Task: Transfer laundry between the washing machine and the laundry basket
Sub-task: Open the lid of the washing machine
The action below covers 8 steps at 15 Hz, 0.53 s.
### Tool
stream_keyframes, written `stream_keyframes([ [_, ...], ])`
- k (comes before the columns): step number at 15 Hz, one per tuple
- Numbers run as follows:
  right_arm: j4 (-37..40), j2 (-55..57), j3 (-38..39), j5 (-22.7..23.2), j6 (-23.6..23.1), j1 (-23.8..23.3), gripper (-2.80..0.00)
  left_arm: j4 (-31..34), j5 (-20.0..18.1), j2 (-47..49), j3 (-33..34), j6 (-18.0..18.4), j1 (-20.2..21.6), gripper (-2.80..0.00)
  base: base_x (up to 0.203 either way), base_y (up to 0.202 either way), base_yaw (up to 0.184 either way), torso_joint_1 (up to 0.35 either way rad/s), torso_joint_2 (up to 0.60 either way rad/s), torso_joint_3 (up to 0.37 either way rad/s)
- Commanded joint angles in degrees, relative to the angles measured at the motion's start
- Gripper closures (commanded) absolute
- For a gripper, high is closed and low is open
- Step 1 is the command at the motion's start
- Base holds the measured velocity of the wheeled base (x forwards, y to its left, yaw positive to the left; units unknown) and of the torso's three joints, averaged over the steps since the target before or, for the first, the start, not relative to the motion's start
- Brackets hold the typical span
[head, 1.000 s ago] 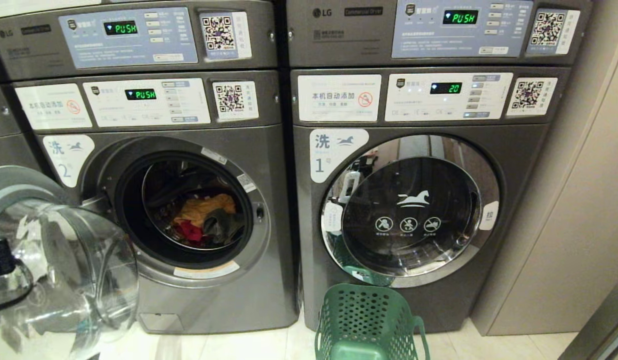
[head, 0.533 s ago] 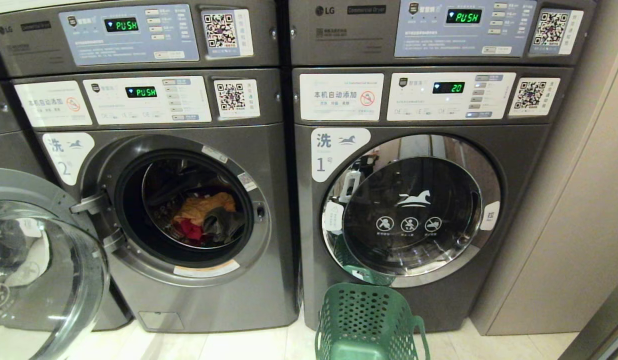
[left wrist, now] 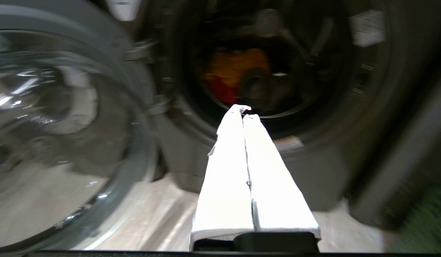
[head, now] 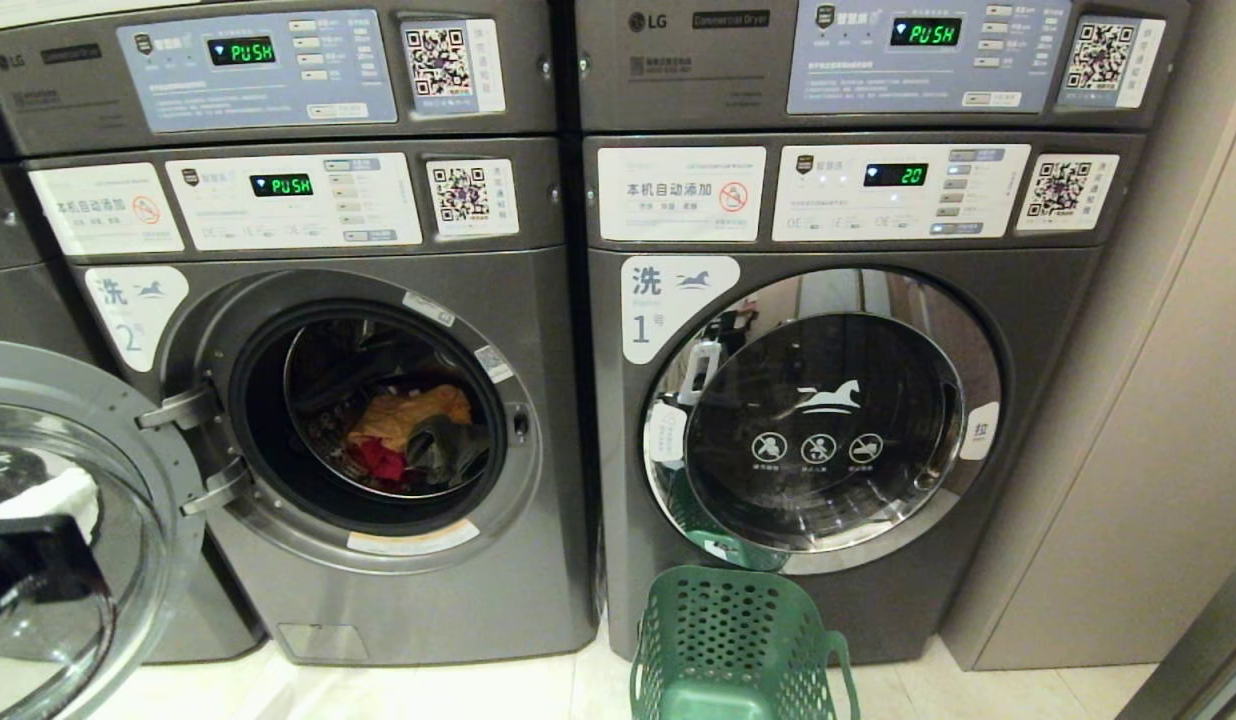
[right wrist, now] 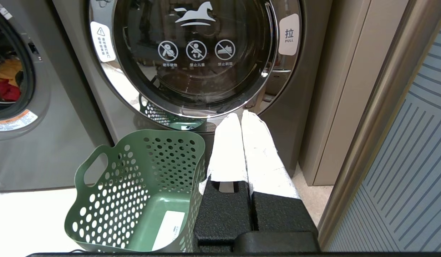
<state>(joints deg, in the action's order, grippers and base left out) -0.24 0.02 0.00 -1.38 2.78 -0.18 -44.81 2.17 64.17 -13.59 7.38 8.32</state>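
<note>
A: Where's the laundry you're after?

B: You'll find the laundry [head: 408, 435] heaped in the drum of the open washing machine [head: 308, 400], the one marked 2. There's an orange piece on top, something red at the lower left and a dark grey piece at the right. Your left wrist view shows the same heap [left wrist: 242, 76], blurred.

A: And the basket?

B: The green laundry basket [head: 738, 640] stands on the pale floor [head: 478, 690] in front of the shut machine marked 1 [head: 838, 400], just right of the open one. From your right wrist view the basket [right wrist: 135, 192] has nothing in it but a white label on its bottom.

A: How does the door stand?

B: The open machine's door [head: 78, 500] is swung out wide to your left on its hinges; its glass bowl faces you.

A: What about your grippers?

B: Your left gripper [left wrist: 243, 109] has its white fingers [left wrist: 227, 171] pressed together with nothing between them; it is low, in front of the open drum and apart from the clothes. In the head view you see a dark part of that arm through the door glass. Your right gripper [right wrist: 240, 116] is pressed together too, holding nothing, low beside the basket and pointing at the shut round door [right wrist: 195, 53].
</note>
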Motion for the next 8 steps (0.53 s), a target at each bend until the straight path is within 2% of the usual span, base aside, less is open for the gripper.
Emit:
stream_keyframes([
  [1, 0.0, 0.1, 0.0, 0.0, 0.0, 0.0, 0.0, 1.8, 0.2, -14.0, 9.1, 0.0, -8.9, 0.0, 0.0, 0.0, 0.0, 0.0, 0.0, 0.0],
  [2, 0.0, 0.1, 0.0, 0.0, 0.0, 0.0, 0.0, 5.2, 1.8, -17.1, 11.6, -0.1, -9.9, 0.0, 0.0, 0.0, 0.0, 0.0, 0.0, 0.0],
  [3, 0.0, 0.1, 0.0, 0.0, 0.0, 0.0, 0.0, 7.3, 5.1, -18.7, 12.4, -0.3, -9.0, 0.0, 0.0, 0.0, 0.0, 0.0, 0.0, 0.0],
  [5, 0.0, 0.1, 0.0, 0.0, 0.0, 0.0, 0.0, 9.0, 8.2, -16.4, 12.1, -0.5, -2.7, 0.0, 0.0, 0.0, 0.0, 0.0, 0.0, 0.0],
  [6, 0.0, 0.0, 0.0, 0.0, 0.0, 0.0, 0.0, 9.3, 8.4, -12.1, 11.2, -0.6, 0.8, 0.0, 0.0, 0.0, 0.0, 0.0, 0.0, 0.0],
  [8, 0.0, 0.1, 0.0, 0.0, 0.0, 0.0, 0.0, 9.6, 9.2, 0.5, 7.6, -1.7, 5.1, 0.0, 0.0, 0.0, 0.0, 0.0, 0.0, 0.0],
])
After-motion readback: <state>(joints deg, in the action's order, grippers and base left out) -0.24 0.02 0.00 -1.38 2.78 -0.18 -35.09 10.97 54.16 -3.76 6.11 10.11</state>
